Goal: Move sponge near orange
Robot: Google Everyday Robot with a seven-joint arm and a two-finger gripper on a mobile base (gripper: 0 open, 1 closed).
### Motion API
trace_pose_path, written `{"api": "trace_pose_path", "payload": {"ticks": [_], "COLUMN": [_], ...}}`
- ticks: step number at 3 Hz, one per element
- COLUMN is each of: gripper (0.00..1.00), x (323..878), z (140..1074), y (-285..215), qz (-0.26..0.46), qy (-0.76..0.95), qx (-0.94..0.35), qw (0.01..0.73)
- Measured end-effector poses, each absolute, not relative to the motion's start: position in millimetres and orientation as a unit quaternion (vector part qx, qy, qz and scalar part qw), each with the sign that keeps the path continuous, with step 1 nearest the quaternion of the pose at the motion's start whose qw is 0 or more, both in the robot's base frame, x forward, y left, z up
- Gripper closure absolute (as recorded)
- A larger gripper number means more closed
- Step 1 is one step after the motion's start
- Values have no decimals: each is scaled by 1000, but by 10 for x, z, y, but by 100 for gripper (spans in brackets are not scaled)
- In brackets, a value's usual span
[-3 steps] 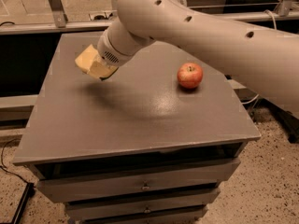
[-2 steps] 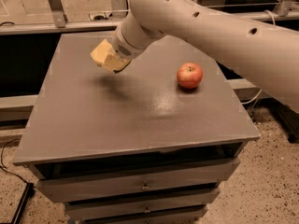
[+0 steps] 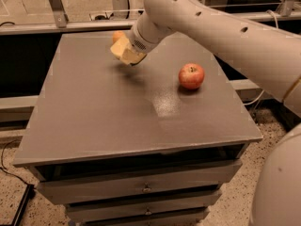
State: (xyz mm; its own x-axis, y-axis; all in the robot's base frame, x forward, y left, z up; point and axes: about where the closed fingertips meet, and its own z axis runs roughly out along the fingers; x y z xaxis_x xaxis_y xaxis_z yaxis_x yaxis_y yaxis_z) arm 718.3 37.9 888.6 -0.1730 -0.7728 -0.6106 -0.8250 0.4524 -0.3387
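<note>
Grey table (image 3: 94,126) on a stack of drawers (image 3: 141,188) fills my view, with speckled floor (image 3: 228,207) around it. My arm (image 3: 211,27) reaches in from the right. The gripper (image 3: 128,56) hangs above the table near its far edge, left of the middle. Its fingers are clamped on the sponge (image 3: 120,47), which is lifted off the surface. Just behind the sponge, the orange (image 3: 117,34) peeks out right by the far edge. An apple (image 3: 191,76) sits well apart, toward the right edge.

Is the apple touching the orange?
No, the apple sits alone on the right, while the orange is at the far edge behind the gripper holding the sponge.
</note>
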Motion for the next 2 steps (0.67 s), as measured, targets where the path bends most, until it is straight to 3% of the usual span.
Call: {"api": "trace_pose_path", "payload": {"ticks": [2], "gripper": [100], "x": [7664], "z": [8580], "y": [269], "qz": [36], "qy": [780], "qx": [-505], "qw": [369]}}
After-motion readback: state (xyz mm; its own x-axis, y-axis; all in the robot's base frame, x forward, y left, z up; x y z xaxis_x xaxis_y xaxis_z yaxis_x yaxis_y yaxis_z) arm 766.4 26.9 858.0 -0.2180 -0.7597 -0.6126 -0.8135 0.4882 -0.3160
